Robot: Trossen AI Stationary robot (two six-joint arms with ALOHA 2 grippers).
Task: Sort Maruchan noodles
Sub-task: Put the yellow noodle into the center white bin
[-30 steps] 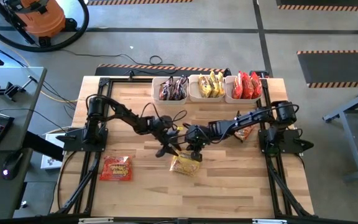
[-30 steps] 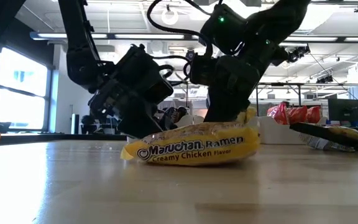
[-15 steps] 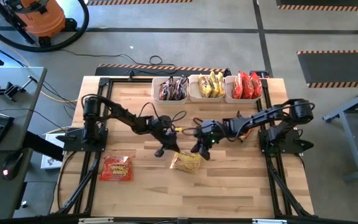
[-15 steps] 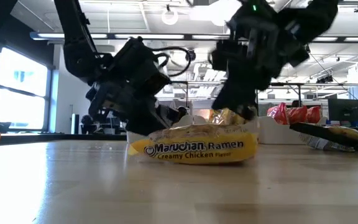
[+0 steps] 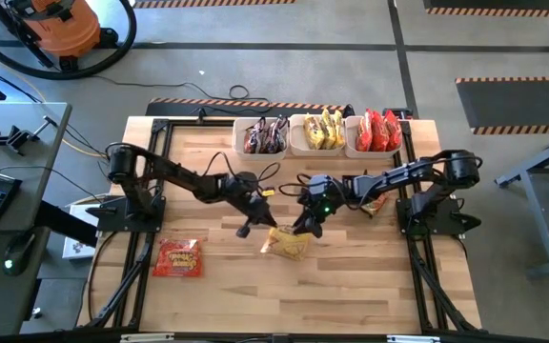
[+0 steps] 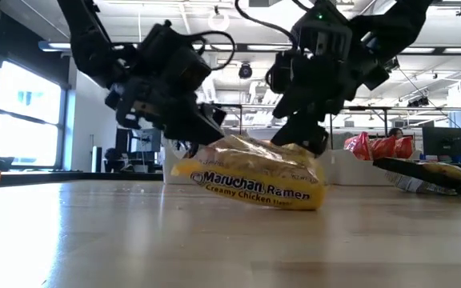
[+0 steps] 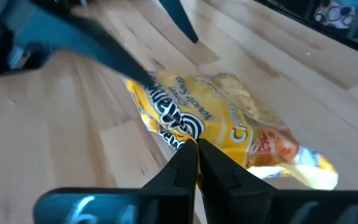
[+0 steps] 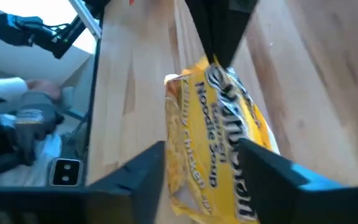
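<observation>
Packets loose on the table: I count three. The yellow packet near the middle reads "Maruchan Ramen, Creamy Chicken" in the low view, one end tilted up. A red packet lies well to its left, another packet under the right arm. Three white bins at the far edge hold dark, yellow and red packs. My left gripper has its fingers pressed together on the yellow packet's edge. My right gripper has its fingers spread either side of it.

Yellow Maruchan packet, one edge raised
</observation>
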